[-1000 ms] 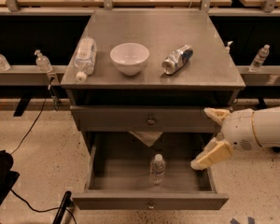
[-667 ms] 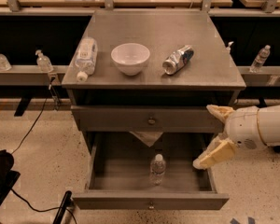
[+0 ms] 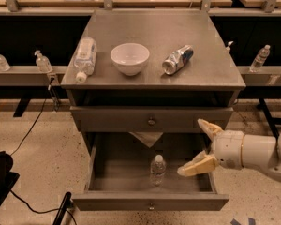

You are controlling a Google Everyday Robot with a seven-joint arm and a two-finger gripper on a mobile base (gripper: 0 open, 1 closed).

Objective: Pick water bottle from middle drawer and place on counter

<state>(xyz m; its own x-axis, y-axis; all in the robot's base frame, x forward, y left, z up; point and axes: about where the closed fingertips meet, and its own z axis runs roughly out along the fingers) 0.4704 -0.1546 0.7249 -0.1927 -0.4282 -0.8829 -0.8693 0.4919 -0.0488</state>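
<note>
Water bottle (image 3: 158, 169), just one, stands in the open middle drawer (image 3: 131, 201); I see my gripper (image 3: 203, 146) near it, its two fingers spread apart, empty.

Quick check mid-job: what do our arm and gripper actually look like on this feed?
The gripper, at the right side of the open drawer, has two pale cream, wedge-shaped fingers tapering to blunt tips. They sit on a smooth white rounded wrist; the arm behind is a thick white cylinder with a thin dark seam ring. No cables or markings show.
</note>
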